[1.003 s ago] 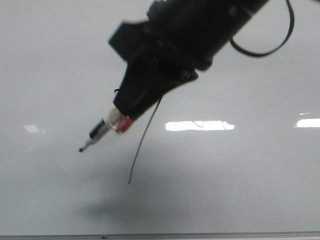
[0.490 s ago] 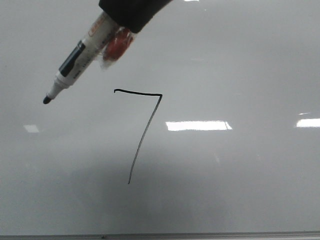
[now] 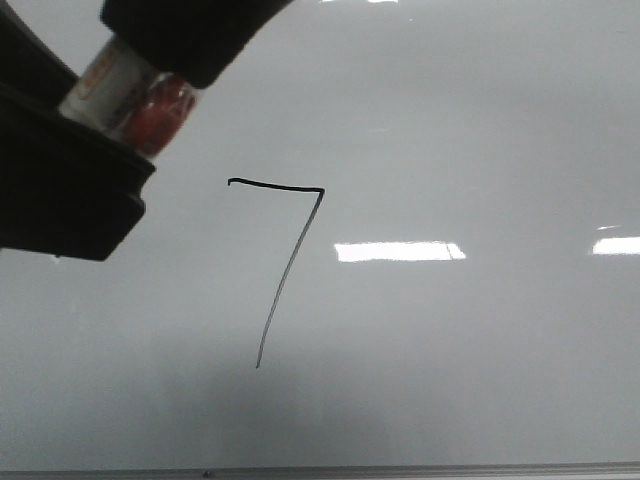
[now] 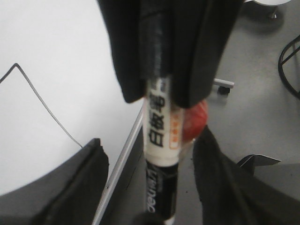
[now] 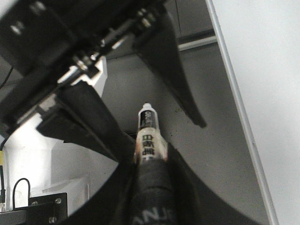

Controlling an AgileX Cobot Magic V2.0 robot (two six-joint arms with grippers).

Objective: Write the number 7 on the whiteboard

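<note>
The number 7 (image 3: 280,186) stands in thin black line on the whiteboard (image 3: 480,130), and its corner shows in the left wrist view (image 4: 17,64). My right gripper (image 3: 190,30) is shut on a white and black marker (image 3: 110,85) with a red blob (image 3: 160,115) beside it, lifted off the board at the upper left. My left gripper (image 4: 150,138) is open, its fingers (image 4: 89,168) on either side of the marker's (image 4: 161,126) tip end, not touching it. The right wrist view shows the marker (image 5: 149,136) between those spread fingers (image 5: 173,70). The tip is hidden in the front view.
The whiteboard's thin grey frame edge (image 3: 400,470) runs along the near side, also visible in the left wrist view (image 4: 122,154). Grey floor (image 4: 262,108) lies beyond the board's edge. Bright glare patches (image 3: 400,251) sit on the board to the right of the 7.
The right gripper lifted the marker off the board and carried it up and left. The left gripper came into view at the left, its open fingers now around the marker's tip.
</note>
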